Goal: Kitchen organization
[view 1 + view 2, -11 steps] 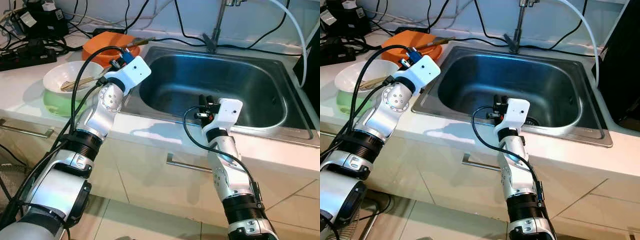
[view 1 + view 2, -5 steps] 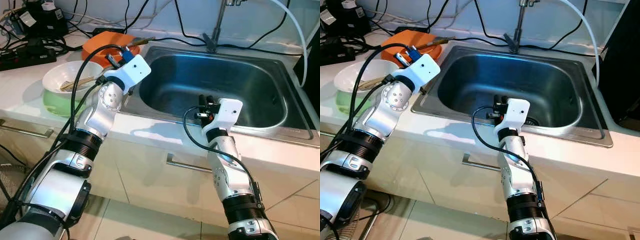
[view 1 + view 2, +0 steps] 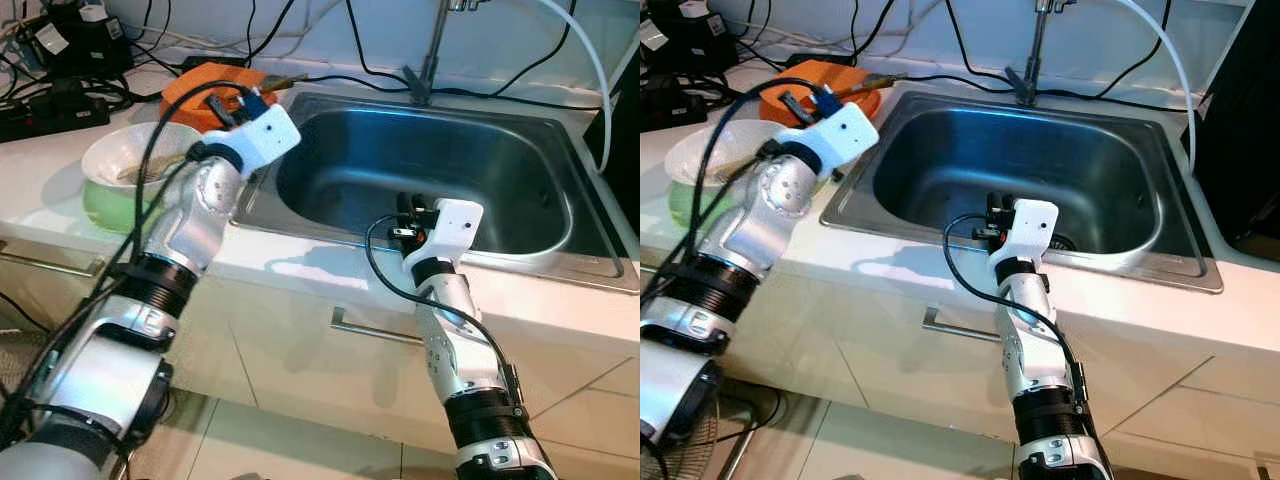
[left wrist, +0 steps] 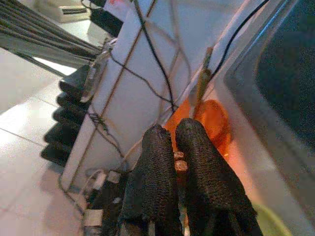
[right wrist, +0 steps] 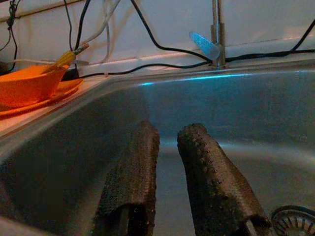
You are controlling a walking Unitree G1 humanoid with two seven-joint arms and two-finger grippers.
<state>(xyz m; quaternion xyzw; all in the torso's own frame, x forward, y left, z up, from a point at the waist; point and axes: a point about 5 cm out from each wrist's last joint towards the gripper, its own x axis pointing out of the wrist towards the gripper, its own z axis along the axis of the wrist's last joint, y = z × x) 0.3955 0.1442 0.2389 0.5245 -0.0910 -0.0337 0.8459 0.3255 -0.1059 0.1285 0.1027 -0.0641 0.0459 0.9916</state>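
An orange bowl (image 3: 195, 80) on an orange plate stands at the sink's back left corner, with a wooden-handled utensil (image 3: 285, 80) lying across it. Nearer me, a white bowl (image 3: 115, 150) holding utensils is stacked in a green bowl (image 3: 100, 205). My left gripper (image 3: 232, 103) hovers over the counter between the white bowl and the orange bowl; in the left wrist view its fingers (image 4: 157, 162) are shut with nothing in them and point at the orange bowl (image 4: 214, 118). My right gripper (image 3: 405, 205) hangs open over the front edge of the steel sink (image 3: 480, 150).
A faucet (image 3: 432, 45) rises behind the sink, and black cables run along the back wall. A power strip (image 3: 40, 110) with plugs lies on the counter at far left. The drain (image 5: 290, 219) sits in the basin floor. A drawer handle (image 3: 370, 330) is below the counter.
My left arm has moved only slightly, turning its gripper a little. The right arm has not moved.
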